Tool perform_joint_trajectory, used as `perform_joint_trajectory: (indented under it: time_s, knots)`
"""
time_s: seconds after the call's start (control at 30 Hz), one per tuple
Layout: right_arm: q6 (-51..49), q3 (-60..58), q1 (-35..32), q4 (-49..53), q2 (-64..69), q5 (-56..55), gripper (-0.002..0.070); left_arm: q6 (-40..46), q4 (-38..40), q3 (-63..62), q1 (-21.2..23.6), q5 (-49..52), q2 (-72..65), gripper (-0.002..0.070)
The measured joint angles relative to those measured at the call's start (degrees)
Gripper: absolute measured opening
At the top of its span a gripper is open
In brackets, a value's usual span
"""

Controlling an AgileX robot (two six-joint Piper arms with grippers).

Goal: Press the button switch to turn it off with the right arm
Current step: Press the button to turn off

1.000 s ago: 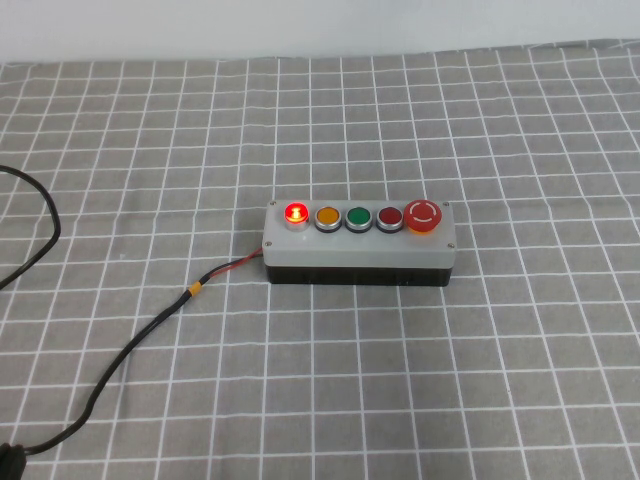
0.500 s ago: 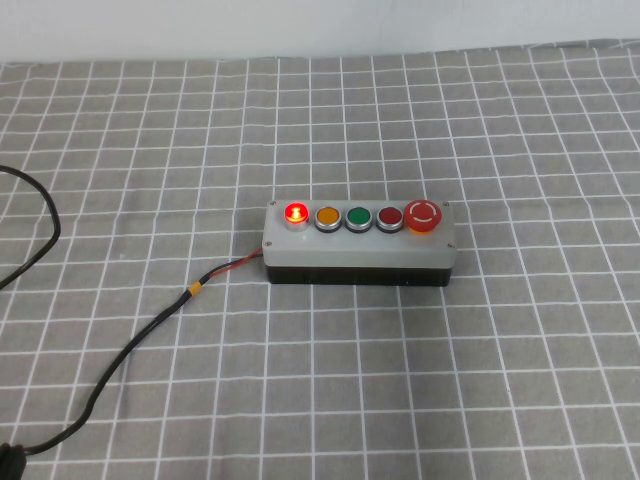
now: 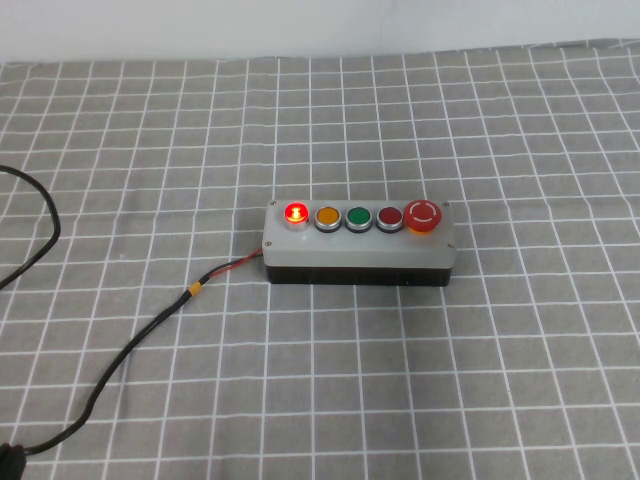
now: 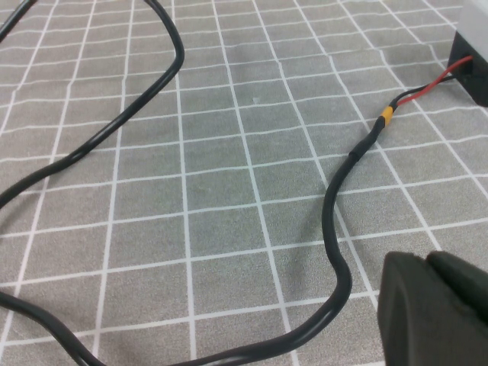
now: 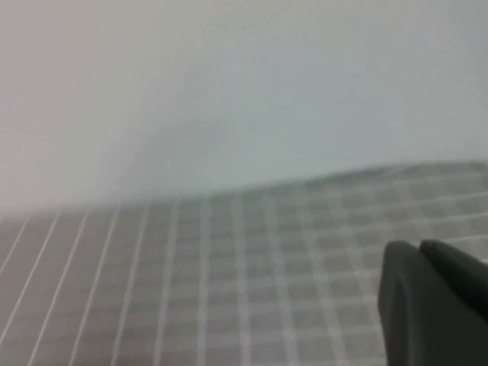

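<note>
The button switch (image 3: 296, 212) glows bright red at the left end of the row on the grey-topped black box (image 3: 360, 250), which sits mid-table in the high view. Only the tip of my left gripper shows in the high view, at the bottom left corner. My left gripper (image 4: 427, 259) is shut and empty, low over the cloth beside the box's black cable (image 4: 335, 229); a corner of the box (image 4: 474, 46) shows in that view. My right gripper (image 5: 419, 245) is shut and empty, facing the cloth's far edge and the white wall; the box is out of its view.
Orange (image 3: 328, 215), green (image 3: 358, 216) and dark red (image 3: 389, 216) buttons and a big red mushroom button (image 3: 423, 215) fill the row. The box's cable (image 3: 130, 345) runs to the front left. Another black cable (image 3: 45, 215) loops at the left edge.
</note>
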State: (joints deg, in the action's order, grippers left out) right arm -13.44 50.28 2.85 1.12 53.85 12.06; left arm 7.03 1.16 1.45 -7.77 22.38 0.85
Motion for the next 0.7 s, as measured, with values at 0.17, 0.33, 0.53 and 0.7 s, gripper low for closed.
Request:
perform_joint_trajectory:
  time_s: [0.17, 0.33, 0.53, 0.7]
  knots:
    - [9.1, 6.2, 14.5, 0.2, 9.6, 7.3, -0.0016, 0.0, 0.0, 0.0, 0.0, 0.0, 0.0, -0.0003]
    - [11.9, 17.0, 27.6, 1.2, 25.3, 13.5, -0.0016, 0.0, 0.0, 0.0, 0.0, 0.0, 0.0, -0.0003]
    - [12.0, 33.4, 31.7, -4.4, 44.4, 16.9, -0.0016, 0.0, 0.0, 0.0, 0.0, 0.0, 0.0, -0.0003]
    - [13.0, 47.3, 32.2, -8.3, 57.4, 22.5, -0.0016, 0.0, 0.0, 0.0, 0.0, 0.0, 0.0, -0.0003]
